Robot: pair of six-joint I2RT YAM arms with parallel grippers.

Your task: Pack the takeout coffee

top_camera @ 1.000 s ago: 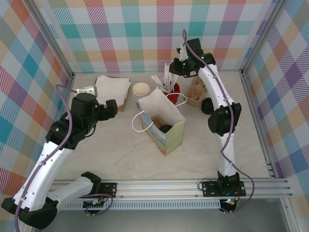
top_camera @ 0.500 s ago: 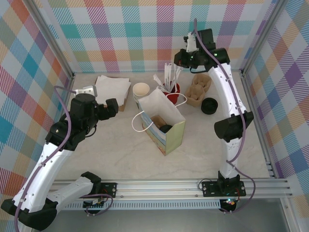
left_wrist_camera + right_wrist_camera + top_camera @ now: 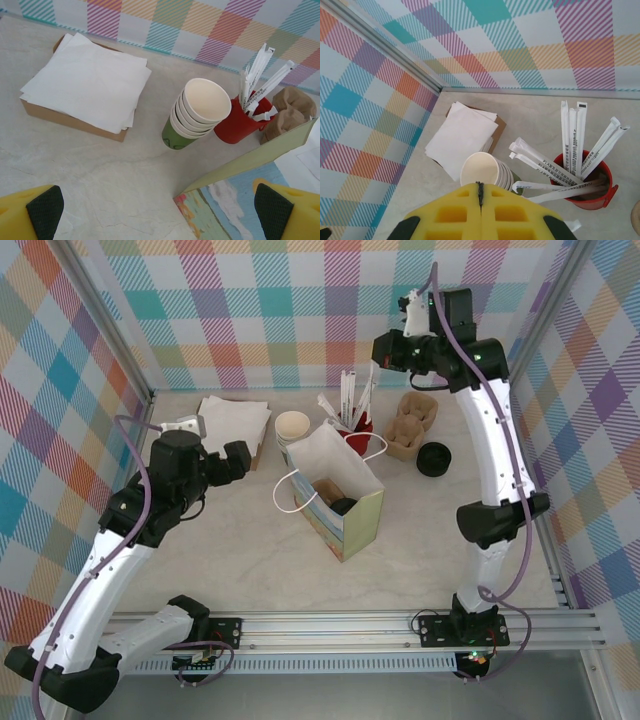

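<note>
One light paper bag (image 3: 361, 524) stands open at mid-table with what I take for the lidded coffee (image 3: 343, 506) low inside, and the left gripper (image 3: 159, 212), spread wide and empty, hangs near its rim, so a careless sweep could topple bag and drink. The right gripper (image 3: 480, 190), pinched shut on a thin white stirrer, sits high over the red cup (image 3: 590, 186) of stirrers (image 3: 572, 137); descending closed, it would scatter them.

The left arm (image 3: 105, 565) and right arm (image 3: 497, 445) wear white shells between rounded black joint housings. A purple-grey cable (image 3: 148, 495) loops along each. The left hand (image 3: 159, 212) has yellow fingers faced with black textured pads (image 3: 45, 212). The right hand (image 3: 480, 200) shows yellow moulding with squarish recesses.
</note>
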